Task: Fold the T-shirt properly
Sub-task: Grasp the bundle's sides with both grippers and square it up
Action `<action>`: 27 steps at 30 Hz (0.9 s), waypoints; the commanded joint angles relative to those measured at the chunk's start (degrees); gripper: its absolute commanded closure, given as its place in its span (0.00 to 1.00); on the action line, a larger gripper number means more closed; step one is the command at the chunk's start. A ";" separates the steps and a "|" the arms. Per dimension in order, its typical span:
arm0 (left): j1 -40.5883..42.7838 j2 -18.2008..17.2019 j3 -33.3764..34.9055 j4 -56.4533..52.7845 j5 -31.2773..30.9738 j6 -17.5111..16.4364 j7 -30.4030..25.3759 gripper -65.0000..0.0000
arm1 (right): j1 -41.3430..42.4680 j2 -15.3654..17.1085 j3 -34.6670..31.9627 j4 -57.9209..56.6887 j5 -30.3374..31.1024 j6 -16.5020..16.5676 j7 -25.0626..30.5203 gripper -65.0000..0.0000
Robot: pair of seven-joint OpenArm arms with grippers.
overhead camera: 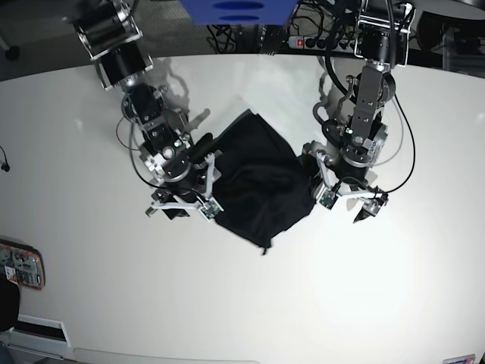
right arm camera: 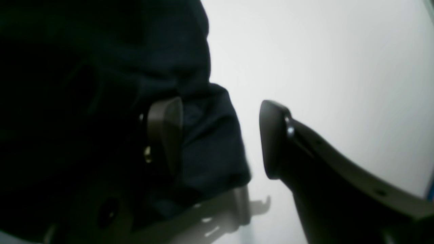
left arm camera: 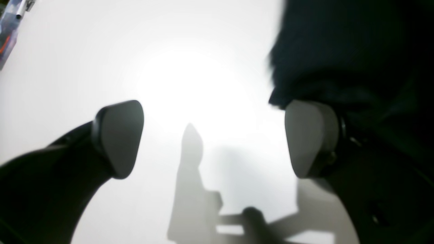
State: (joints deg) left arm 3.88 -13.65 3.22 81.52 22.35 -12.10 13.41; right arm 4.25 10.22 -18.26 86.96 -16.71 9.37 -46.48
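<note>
The black T-shirt point(overhead camera: 258, 178) lies bunched and creased in the middle of the white table point(overhead camera: 394, 288). My left gripper point(overhead camera: 345, 203) is at its right edge. In the left wrist view this gripper point(left arm camera: 213, 139) is open wide over bare table, and the T-shirt point(left arm camera: 339, 51) lies beside its right finger. My right gripper point(overhead camera: 182, 206) is at the shirt's left edge. In the right wrist view it point(right arm camera: 218, 135) is open, with a fold of the T-shirt point(right arm camera: 210, 142) against its left finger and a gap before the right finger point(right arm camera: 273, 139).
A phone-like object point(overhead camera: 19, 265) lies at the table's lower left edge. A power strip point(overhead camera: 311, 42) and cables sit beyond the far edge, beside a blue object point(overhead camera: 235, 9). Both arm bases stand at the far side.
</note>
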 commanded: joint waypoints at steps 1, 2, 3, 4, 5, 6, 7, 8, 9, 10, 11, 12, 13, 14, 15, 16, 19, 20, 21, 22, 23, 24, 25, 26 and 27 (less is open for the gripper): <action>-0.23 -0.11 -0.02 -0.42 0.99 -0.61 2.20 0.00 | 0.10 0.38 0.11 1.09 -0.13 0.17 -0.16 0.47; -1.02 0.07 0.07 -0.68 0.99 -0.61 2.20 0.00 | -0.51 0.38 0.11 1.97 -0.13 0.17 -0.16 0.47; -1.55 0.07 0.07 -0.77 0.99 -0.61 2.20 0.00 | -1.13 0.38 0.11 2.76 -0.13 0.17 -0.16 0.47; -1.99 0.07 -0.02 -1.30 0.99 -0.61 2.20 0.00 | -1.83 0.38 0.11 3.46 -0.13 0.17 -0.16 0.47; -2.78 0.07 -0.02 -2.17 0.99 -0.61 2.20 0.00 | -2.54 0.38 0.11 4.34 -0.13 0.17 -0.16 0.47; -3.84 0.07 0.07 -2.79 0.99 -0.61 2.20 0.00 | -3.24 0.38 0.11 5.13 -0.13 0.17 -0.16 0.47; -4.80 0.16 0.07 -3.67 0.99 -0.61 2.20 0.00 | -4.21 0.38 0.11 6.19 -0.13 0.17 -0.16 0.47; -5.59 0.16 0.07 -5.08 0.99 -0.61 2.20 0.00 | -5.35 0.38 0.02 7.24 -0.13 0.17 -0.16 0.47; -6.21 0.16 0.07 -6.39 0.99 -0.61 2.20 0.00 | -6.23 0.38 0.02 7.94 -0.13 0.17 -0.16 0.47; -7.18 0.42 0.07 -7.80 0.99 -0.61 2.20 0.00 | -7.11 0.38 0.02 8.73 -0.13 0.17 -0.16 0.47; -7.97 1.12 0.07 -8.86 0.99 -0.61 2.20 0.00 | -7.99 0.38 0.02 9.53 -0.13 0.17 -0.16 0.47; -8.49 1.91 0.07 -9.82 0.99 -0.61 2.20 0.00 | -8.60 0.38 0.11 10.40 -0.13 0.17 -0.16 0.47; -9.02 2.44 0.07 -10.53 0.99 -0.61 2.20 0.00 | -9.57 0.38 0.28 11.55 -0.21 0.17 -0.16 0.47; -9.46 2.88 0.07 -11.14 0.99 -0.61 2.20 0.00 | -10.54 0.38 0.37 12.69 -0.21 0.17 -0.16 0.47; -9.55 2.97 0.07 -11.67 0.99 -0.61 2.11 0.00 | -11.50 0.38 0.46 13.75 -0.21 0.17 -0.16 0.47; -10.17 3.50 0.07 -12.46 0.99 -0.61 2.11 0.00 | -12.38 0.38 0.46 14.98 -0.21 0.17 -0.16 0.47; -12.89 4.64 2.36 -14.92 0.99 -0.61 2.11 0.00 | -14.49 0.38 0.46 17.53 -0.30 0.17 -0.16 0.47; -13.68 4.81 3.50 -15.80 0.99 -0.61 2.11 0.00 | -15.28 0.29 0.46 18.58 -0.30 0.08 -0.16 0.47; -14.30 4.81 4.38 -16.50 0.99 -0.61 2.11 0.00 | -15.99 0.29 0.46 19.11 -0.30 0.00 -0.16 0.47; -15.00 4.90 5.26 -17.47 0.90 -0.61 2.11 0.00 | -16.69 0.29 0.46 19.28 -0.30 0.00 -0.16 0.47; -15.88 4.99 6.31 -18.61 0.73 -0.61 2.11 0.00 | -17.04 0.20 0.46 19.28 -0.30 0.00 -0.16 0.47; -16.76 5.25 7.02 -19.41 0.55 -0.61 2.11 0.00 | -17.13 0.20 0.46 19.20 -0.30 0.00 -0.16 0.47; -17.64 5.87 7.37 -20.11 0.55 -0.61 2.11 0.00 | -17.13 0.20 0.46 19.20 -0.30 0.00 -0.16 0.47; -17.99 6.22 7.19 -20.37 0.55 -0.61 2.11 0.00 | -17.13 0.20 0.46 19.20 -0.30 -0.09 -0.16 0.47; -18.34 6.40 7.19 -20.37 0.55 -0.61 2.11 0.00 | -17.31 0.20 0.46 19.37 -0.30 -0.09 -0.16 0.47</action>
State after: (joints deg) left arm -14.59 -7.46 10.17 61.45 22.15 -10.94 12.91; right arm -13.47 10.37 -17.93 105.23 -16.93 9.56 -47.68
